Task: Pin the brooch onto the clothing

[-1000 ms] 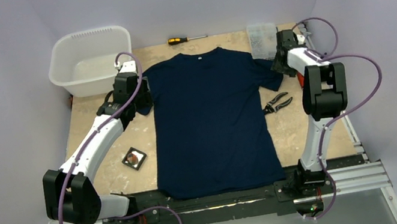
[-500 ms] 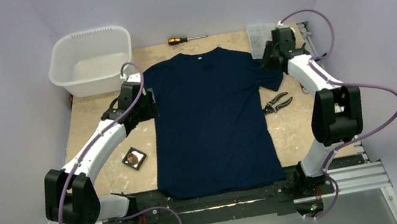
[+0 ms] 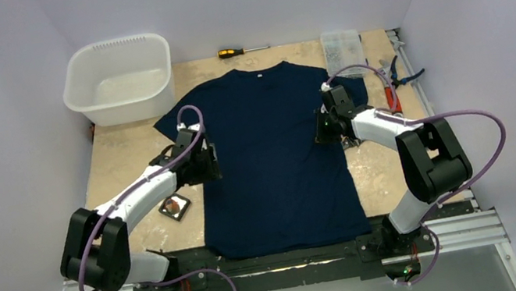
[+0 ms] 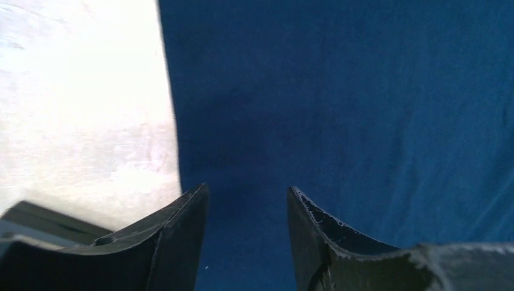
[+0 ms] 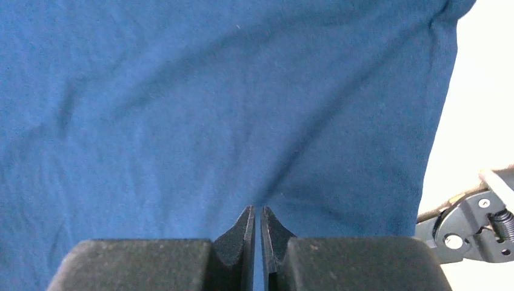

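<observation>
OK, the brooch [image 3: 175, 205] sits in the small black tray [image 3: 163, 209] on the desk [image 3: 121, 152], just beside the clothing [image 3: 272, 151] on its left. From my left claw [image 4: 247, 193] it lies back toward my base and slightly outward. Left arm is clearly nearer; the right is across the clothing. Brooch is round, so there is no axis to align. Left claw is released over the clothing's left edge. Right claw [image 5: 254, 209] is clenched to a slit; I can't tell if cloth is caught. Only the top view shows the brooch.
</observation>
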{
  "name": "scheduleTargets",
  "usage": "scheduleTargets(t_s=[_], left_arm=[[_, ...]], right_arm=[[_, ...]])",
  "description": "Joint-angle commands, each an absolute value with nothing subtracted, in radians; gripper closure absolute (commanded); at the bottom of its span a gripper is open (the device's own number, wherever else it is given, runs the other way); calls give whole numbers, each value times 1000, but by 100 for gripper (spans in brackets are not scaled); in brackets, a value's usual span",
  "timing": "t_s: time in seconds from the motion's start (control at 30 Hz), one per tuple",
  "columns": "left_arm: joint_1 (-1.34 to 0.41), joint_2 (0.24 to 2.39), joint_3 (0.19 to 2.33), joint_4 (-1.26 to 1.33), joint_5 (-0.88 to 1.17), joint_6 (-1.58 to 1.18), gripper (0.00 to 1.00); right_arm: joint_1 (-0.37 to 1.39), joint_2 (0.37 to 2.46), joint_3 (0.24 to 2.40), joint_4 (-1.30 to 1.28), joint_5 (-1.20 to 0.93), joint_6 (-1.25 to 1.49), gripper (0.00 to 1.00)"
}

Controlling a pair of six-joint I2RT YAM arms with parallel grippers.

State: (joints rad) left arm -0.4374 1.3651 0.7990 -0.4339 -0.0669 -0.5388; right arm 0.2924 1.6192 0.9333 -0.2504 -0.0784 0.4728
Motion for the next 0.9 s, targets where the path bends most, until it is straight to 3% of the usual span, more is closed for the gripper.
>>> scheduleTargets(t_s=[0.0,0.27,0.87], left_arm=[[-479,1413,752,-338,-31,-599,51],[-512,1477,673,-320,-71,-649,54],[-531,1275,604,-494,-158,-781,54]], right_arm=[[293,1614,882,-185,-73,507,91],[293,1621,802,-199,-25,527,93],[293,1515,709,-285,7,571,93]])
